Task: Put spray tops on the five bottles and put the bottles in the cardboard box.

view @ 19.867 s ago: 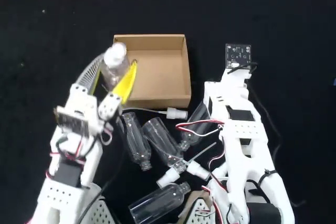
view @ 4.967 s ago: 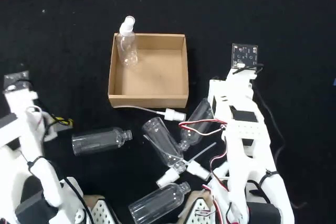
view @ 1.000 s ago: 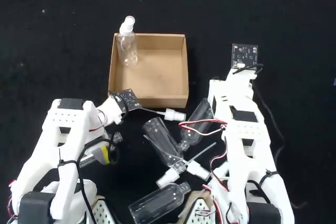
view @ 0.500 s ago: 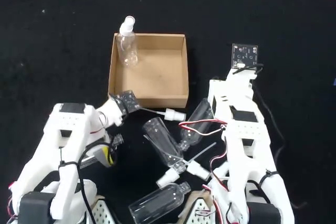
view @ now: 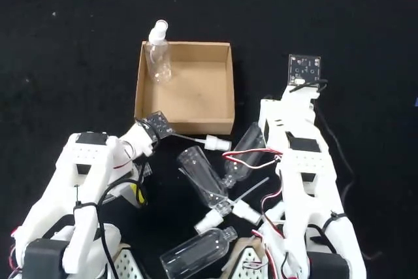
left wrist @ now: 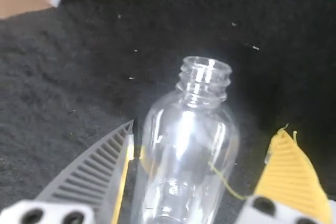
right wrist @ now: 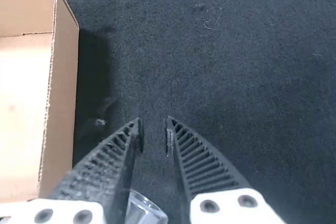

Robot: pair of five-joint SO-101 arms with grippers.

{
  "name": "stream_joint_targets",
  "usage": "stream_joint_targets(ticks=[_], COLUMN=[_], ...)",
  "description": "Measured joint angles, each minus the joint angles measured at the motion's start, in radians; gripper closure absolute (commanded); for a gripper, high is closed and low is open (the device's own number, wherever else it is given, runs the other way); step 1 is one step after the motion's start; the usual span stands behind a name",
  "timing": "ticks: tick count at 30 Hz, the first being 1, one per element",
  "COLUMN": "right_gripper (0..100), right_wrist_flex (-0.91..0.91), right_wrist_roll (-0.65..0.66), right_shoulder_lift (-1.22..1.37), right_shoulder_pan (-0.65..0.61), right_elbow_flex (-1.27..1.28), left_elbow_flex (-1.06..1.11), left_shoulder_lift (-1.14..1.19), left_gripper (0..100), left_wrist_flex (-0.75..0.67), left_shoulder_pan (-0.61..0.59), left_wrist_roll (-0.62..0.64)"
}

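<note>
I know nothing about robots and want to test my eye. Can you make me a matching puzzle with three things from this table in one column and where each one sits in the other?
Things
1. bottle with a spray top
2. open-necked bottle
3. loose spray top

Places
A. lying on the black table, just outside the front wall of the cardboard box
B. in a far corner inside the cardboard box
C. between the fingers of the left pincer

Pairs: 1-B, 2-C, 3-A
</note>
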Motion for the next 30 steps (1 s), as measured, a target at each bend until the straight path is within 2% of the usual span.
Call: stream_joint_targets(ticks=[3,7,9,24,30], right_gripper=[93.8,93.8,93.8,93.8,93.8], right_wrist_flex=[0.000,0.000,0.000,0.000,0.000], right_wrist_roll=[0.000,0.000,0.000,0.000,0.000], right_shoulder_lift=[0.000,0.000,0.000,0.000,0.000], right_shoulder_pan=[0.000,0.000,0.000,0.000,0.000], right_elbow_flex=[0.000,0.000,0.000,0.000,0.000], left_elbow_flex=[0.000,0.000,0.000,-0.044,-0.140], left_shoulder_lift=[0.000,0.000,0.000,0.000,0.000], left_gripper=[65,83,87,87,87], left_wrist_flex=[0.003,0.006,0.028,0.041,0.041], left_shoulder_pan=[-0.002,-0.002,-0.002,-0.003,-0.114], left_wrist_roll=[0.000,0.000,0.000,0.006,0.044])
